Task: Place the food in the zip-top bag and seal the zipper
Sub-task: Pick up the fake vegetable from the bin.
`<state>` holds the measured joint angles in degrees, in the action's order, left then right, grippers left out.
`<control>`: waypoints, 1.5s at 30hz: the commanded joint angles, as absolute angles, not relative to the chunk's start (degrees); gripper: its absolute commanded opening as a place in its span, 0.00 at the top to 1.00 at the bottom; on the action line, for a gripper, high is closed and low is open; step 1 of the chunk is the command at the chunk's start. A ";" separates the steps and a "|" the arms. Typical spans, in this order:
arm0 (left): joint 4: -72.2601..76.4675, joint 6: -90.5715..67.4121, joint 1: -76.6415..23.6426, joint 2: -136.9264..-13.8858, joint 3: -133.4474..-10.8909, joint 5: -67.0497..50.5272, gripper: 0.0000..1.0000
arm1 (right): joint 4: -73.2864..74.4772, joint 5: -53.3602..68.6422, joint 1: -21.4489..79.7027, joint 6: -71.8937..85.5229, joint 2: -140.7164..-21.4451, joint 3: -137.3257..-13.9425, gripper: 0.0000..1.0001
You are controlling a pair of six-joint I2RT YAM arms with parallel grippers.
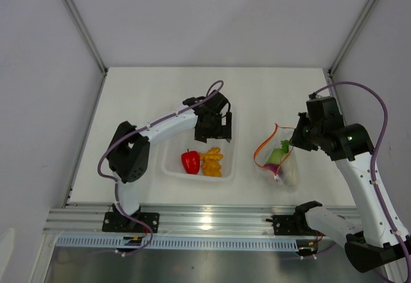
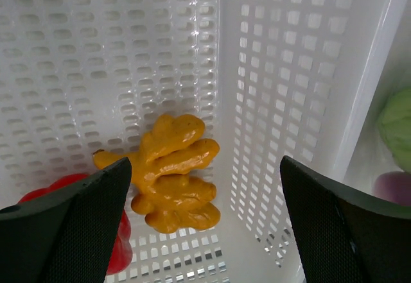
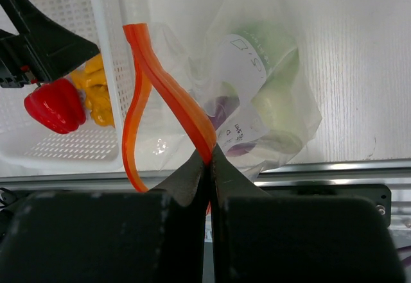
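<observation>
The zip-top bag lies right of the tray, its orange-red zipper gaping open. Green cabbage and purple and white pieces sit inside the bag. My right gripper is shut on the zipper strip and holds that side of the mouth up. My left gripper is open and empty above the tray's far right corner. The orange-yellow lumpy piece lies below it, mostly in the left part of the gap between the fingers. The red bell pepper lies beside the lumpy piece.
The white perforated tray holds the pepper and lumpy piece; its right wall stands between my left fingers. The aluminium rail runs along the near table edge. Grey walls enclose the table.
</observation>
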<state>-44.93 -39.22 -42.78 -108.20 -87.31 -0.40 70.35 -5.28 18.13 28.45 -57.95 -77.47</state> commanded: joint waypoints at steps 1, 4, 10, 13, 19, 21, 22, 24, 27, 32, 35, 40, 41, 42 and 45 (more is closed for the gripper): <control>-47.72 -40.78 -42.28 -110.73 -93.06 -0.36 0.02 | 68.38 -5.10 18.19 28.56 -57.92 -77.69 1.00; -50.88 -41.31 -42.36 -113.20 -94.05 1.66 0.03 | 68.47 -5.45 18.28 28.30 -57.92 -78.05 1.00; -48.96 -43.15 -42.28 -112.24 -87.90 4.83 0.04 | 67.41 -4.92 18.19 28.30 -58.27 -77.43 1.00; -47.47 -42.63 -42.28 -112.93 -87.10 6.07 0.04 | 66.97 -4.66 18.54 28.56 -58.27 -76.99 1.00; -46.41 -41.92 -42.71 -116.28 -86.66 6.33 0.08 | 67.24 -5.01 18.98 28.74 -58.36 -77.52 1.00; -45.53 -41.84 -43.06 -116.54 -85.52 7.11 0.08 | 67.41 -5.18 18.98 28.74 -58.27 -77.52 1.00; -45.27 -41.75 -43.41 -116.63 -85.26 7.82 0.08 | 67.33 -5.10 18.98 28.74 -58.27 -77.43 1.00; -44.56 -41.49 -43.86 -116.80 -85.08 8.43 0.10 | 67.15 -5.10 19.07 28.91 -58.36 -77.26 1.00; -44.47 -40.87 -44.38 -117.24 -85.08 9.23 0.13 | 67.23 -5.01 19.25 29.00 -58.53 -77.34 1.00; -43.07 -41.74 -45.62 -116.11 -82.19 11.43 0.20 | 67.50 -5.71 19.25 28.83 -58.45 -78.05 1.00; -39.82 -42.01 -45.62 -115.32 -78.93 9.85 0.34 | 67.24 -5.36 19.42 29.00 -58.53 -77.78 1.00; -37.80 -41.40 -45.62 -115.14 -78.22 8.70 0.76 | 67.50 -5.62 19.60 29.09 -58.19 -77.87 1.00; -37.62 -41.48 -45.62 -114.79 -78.31 8.79 0.80 | 67.59 -5.80 19.51 29.18 -58.10 -77.87 1.00; -37.44 -41.48 -45.62 -114.52 -78.22 8.88 0.91 | 67.76 -5.80 19.51 29.09 -58.10 -77.78 1.00; -37.09 -41.57 -45.70 -113.38 -78.57 9.40 0.98 | 67.76 -5.71 19.60 29.09 -58.18 -77.70 1.00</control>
